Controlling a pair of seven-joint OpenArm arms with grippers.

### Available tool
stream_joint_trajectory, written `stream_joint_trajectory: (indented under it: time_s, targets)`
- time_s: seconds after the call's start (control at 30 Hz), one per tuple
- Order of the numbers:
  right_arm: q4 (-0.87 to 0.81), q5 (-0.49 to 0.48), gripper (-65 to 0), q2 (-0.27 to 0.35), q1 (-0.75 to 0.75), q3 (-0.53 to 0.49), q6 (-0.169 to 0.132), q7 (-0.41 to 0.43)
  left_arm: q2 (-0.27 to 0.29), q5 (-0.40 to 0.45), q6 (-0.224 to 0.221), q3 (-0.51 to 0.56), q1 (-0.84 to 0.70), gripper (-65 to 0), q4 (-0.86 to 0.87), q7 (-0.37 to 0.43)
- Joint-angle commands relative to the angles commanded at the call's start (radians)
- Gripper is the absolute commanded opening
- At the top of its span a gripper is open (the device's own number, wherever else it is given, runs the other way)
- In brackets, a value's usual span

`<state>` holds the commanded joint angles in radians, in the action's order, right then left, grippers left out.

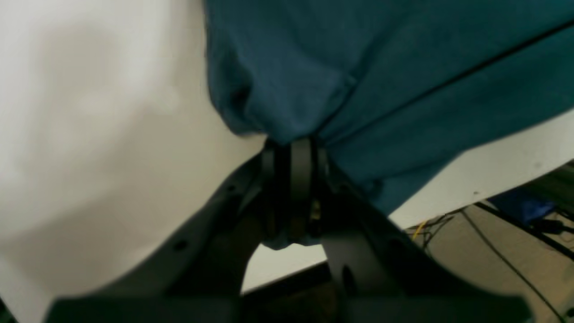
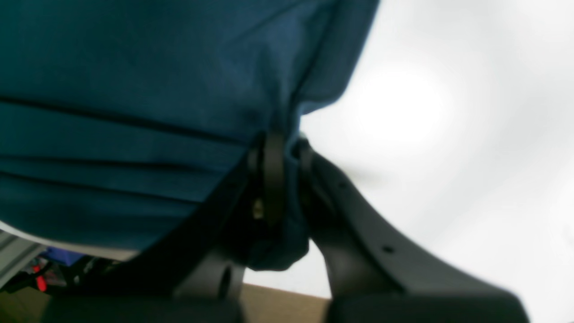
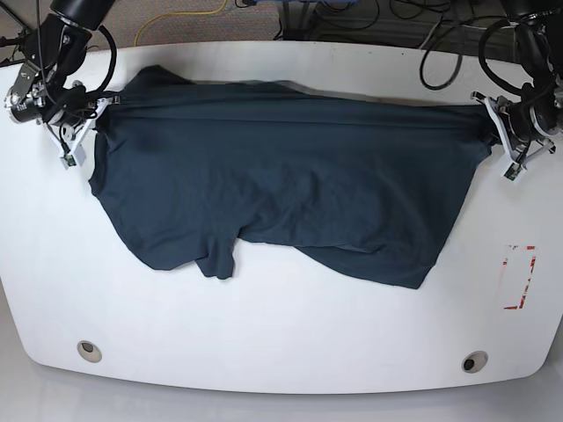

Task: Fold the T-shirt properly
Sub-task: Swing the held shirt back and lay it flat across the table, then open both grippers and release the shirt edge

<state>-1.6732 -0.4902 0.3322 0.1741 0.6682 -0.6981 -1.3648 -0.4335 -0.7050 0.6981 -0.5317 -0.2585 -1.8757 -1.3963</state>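
T-shirt (image 3: 281,185) cloth is pinched in both closed jaws: the left gripper (image 3: 501,132) holds it at three o'clock, the right gripper (image 3: 88,132) at nine o'clock. Between them it lies stretched across the white bench (image 3: 281,343). I think both should lift together, evenly, keeping this edge tight.

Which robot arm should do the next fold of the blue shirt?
Neither alone, probably both. The left gripper and the right gripper each have jaws shut on an opposite end of the T-shirt, stretched across the table. Moving together would keep it flat.
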Motion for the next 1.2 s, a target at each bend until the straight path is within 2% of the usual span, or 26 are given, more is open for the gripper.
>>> stream_joint_trajectory:
  time_s: [0.33, 0.4, 0.5, 0.53, 0.57, 0.6, 0.73, 0.8, 0.87, 1.2]
  targets:
    - [0.000, 0.005, -63.7, -0.025, 0.008, 0.002, 0.000, 0.000, 0.000, 0.005, 0.000, -0.017, -0.040, -64.6, -0.002, 0.000]
    - [0.000, 0.003, -57.9, -0.026, 0.008, 0.002, 0.000, 0.000, 0.000, 0.006, 0.000, -0.017, -0.038, -64.4, 0.002, 0.000]
    - [-0.005, -0.005, -42.8, -0.028, 0.005, 0.002, 0.000, 0.000, 0.000, 0.003, 0.000, -0.011, -0.038, -63.1, 0.000, 0.000]
    - [-0.018, -0.005, -35.0, -0.028, 0.005, 0.003, 0.000, 0.000, 0.000, 0.002, 0.000, -0.011, -0.040, -60.4, -0.002, 0.000]
    - [-0.034, -0.005, -30.9, -0.029, 0.005, 0.006, 0.000, 0.000, 0.000, 0.002, 0.000, -0.011, -0.041, -58.3, -0.002, 0.000]
    - [-0.060, -0.005, -23.9, -0.031, 0.006, 0.026, 0.000, 0.000, 0.000, 0.002, 0.000, -0.011, -0.043, -54.2, 0.000, 0.000]
    - [-0.137, 0.002, -7.5, -0.063, -0.002, 0.087, 0.000, -0.003, -0.002, 0.006, 0.000, -0.011, -0.037, -38.3, 0.003, 0.000]
    - [-0.169, -0.005, -4.4, -0.058, -0.011, 0.100, 0.000, -0.003, -0.002, 0.002, 0.000, -0.011, -0.034, -31.3, 0.002, 0.000]
    - [-0.192, -0.005, -4.6, -0.057, -0.029, 0.103, 0.000, -0.006, -0.002, 0.002, 0.000, -0.009, -0.021, -28.2, 0.002, 0.000]
    - [-0.146, 0.044, -4.6, -0.055, -0.195, 0.098, 0.000, -0.017, 0.002, 0.002, 0.000, -0.009, 0.089, -30.4, 0.005, 0.000]
